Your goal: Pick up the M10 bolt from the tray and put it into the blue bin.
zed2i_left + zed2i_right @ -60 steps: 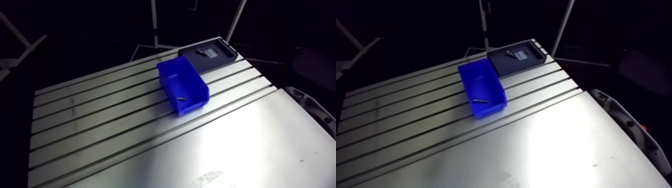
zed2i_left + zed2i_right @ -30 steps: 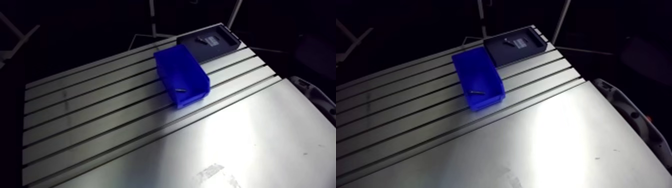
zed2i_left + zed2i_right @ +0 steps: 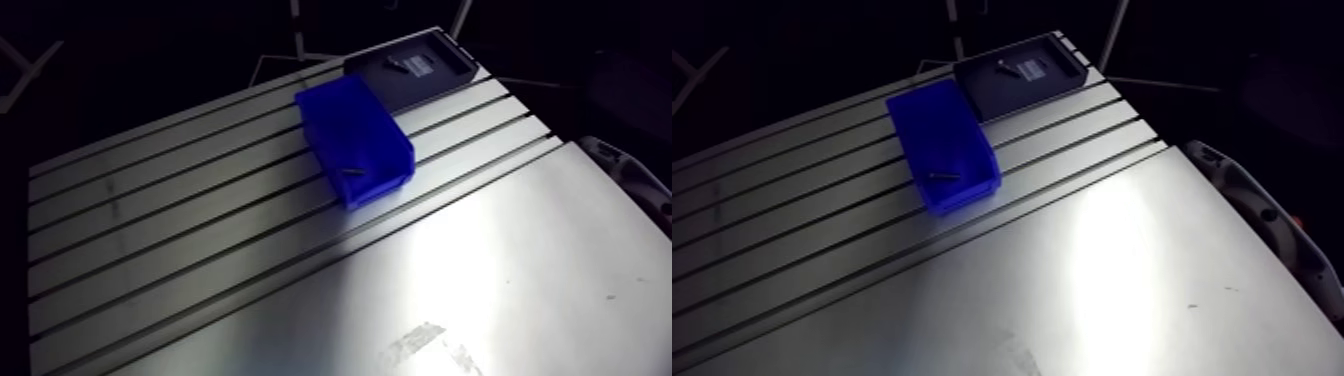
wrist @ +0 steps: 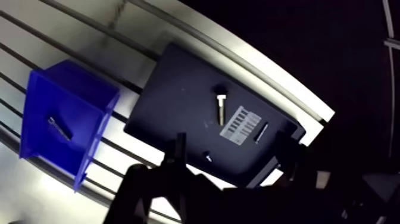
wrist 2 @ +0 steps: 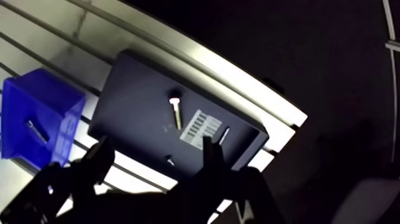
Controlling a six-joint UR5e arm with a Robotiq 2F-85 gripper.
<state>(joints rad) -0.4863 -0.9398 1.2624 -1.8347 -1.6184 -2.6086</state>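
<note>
Arm view, table [image 3: 200, 230]: a slotted aluminium top is seen, with long grooves on the far part and a smooth plate on the near part.
Arm view, blue bin [image 3: 378, 187]: it is placed upright on the grooved part, with its top open. One thin dark screw [image 3: 352, 173] is seen lying inside, close to the near wall.
Arm view, tray [image 3: 405, 90]: a dark flat tray is set at the far corner of the table, just behind the bin. Its contents are too small here to be named.
Wrist view, tray: it is seen under and ahead of the gripper [image 4: 233, 155], just beside the blue bin.
Wrist view, M10 bolt [image 4: 221, 104]: the silver bolt is laid flat on the tray floor, ahead of the fingers, with its head turned away from them. It is touched by nothing.
Wrist view, label [image 4: 240, 125]: a white barcode sticker is found just beside the bolt's tip, and a thin dark pin [image 4: 261, 132] is laid at its other side.
Wrist view, small screw [image 4: 206, 156]: it is seen near the tray edge, close to one finger.
Wrist view, gripper: the two fingers are held apart above the tray, and nothing is grasped between them.
</note>
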